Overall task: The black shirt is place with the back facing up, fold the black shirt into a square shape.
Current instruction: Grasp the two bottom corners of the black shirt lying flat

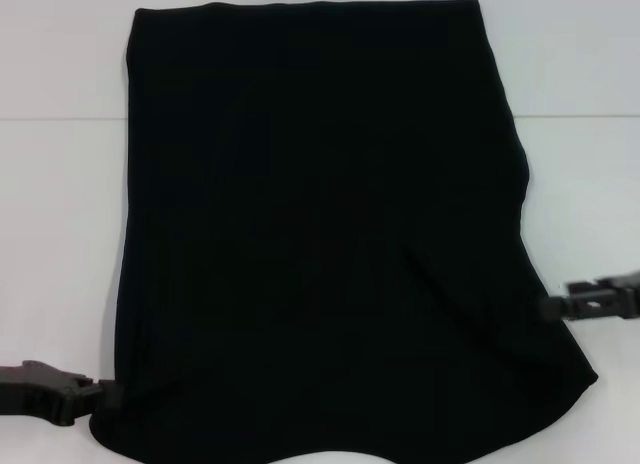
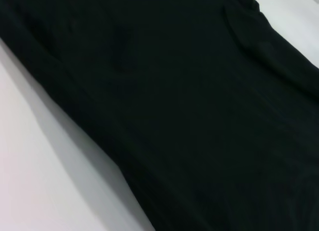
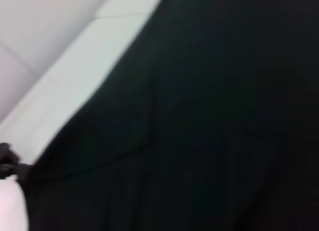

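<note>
You have one black shirt (image 1: 320,234) spread flat on the white tabletop (image 1: 60,184), plain side up, folded into a tall panel with no sleeves sticking out. Its near hem bows upward in the middle, and the near right corner flares outward. At the shirt's near left corner sits your left pincer (image 1: 95,396), its tip touching the fabric edge; its jaws are shut, likely pinching the cloth. A little farther, at the shirt's right edge, your right pincer (image 1: 558,306) hangs over the cloth, its jaw state hidden. Farthest off, the shirt's straight top edge lies just past a seam in the tabletop
</note>
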You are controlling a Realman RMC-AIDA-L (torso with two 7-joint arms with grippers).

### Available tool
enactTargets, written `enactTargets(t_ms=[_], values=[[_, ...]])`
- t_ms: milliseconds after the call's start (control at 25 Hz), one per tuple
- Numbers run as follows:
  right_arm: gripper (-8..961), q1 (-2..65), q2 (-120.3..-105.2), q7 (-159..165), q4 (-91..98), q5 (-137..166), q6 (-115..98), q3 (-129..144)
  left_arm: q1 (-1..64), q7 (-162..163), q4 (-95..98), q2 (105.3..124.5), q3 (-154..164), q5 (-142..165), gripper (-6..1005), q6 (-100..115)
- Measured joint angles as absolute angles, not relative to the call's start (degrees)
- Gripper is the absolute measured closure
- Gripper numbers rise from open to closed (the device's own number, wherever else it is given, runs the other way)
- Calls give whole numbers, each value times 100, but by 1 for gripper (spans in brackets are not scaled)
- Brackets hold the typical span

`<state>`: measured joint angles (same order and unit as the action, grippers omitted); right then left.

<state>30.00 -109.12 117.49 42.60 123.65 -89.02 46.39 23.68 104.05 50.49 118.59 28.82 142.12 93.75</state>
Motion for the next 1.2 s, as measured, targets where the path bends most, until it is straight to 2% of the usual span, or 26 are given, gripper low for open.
enactTargets(t_ms=[280, 680, 1040, 1200], values=[[97, 2936, -10816, 11794, 3896, 13053, -9037, 4196, 2361, 10406, 5037, 11892, 2883, 14215, 997, 9325], [105, 3134, -10970, 11879, 3593, 13534, -9088, 4198, 2394, 10406, 5036, 11891, 2883, 14251, 997, 9313], [113, 3177, -11043, 11815, 3615, 13531, -8994, 4153, 2399, 10406, 5036, 11892, 2884, 14254, 996, 9268], [224, 3177, -11054, 11813, 3597, 13531, -8877, 4163, 2399, 10403, 5036, 11891, 2902, 14225, 996, 9254]])
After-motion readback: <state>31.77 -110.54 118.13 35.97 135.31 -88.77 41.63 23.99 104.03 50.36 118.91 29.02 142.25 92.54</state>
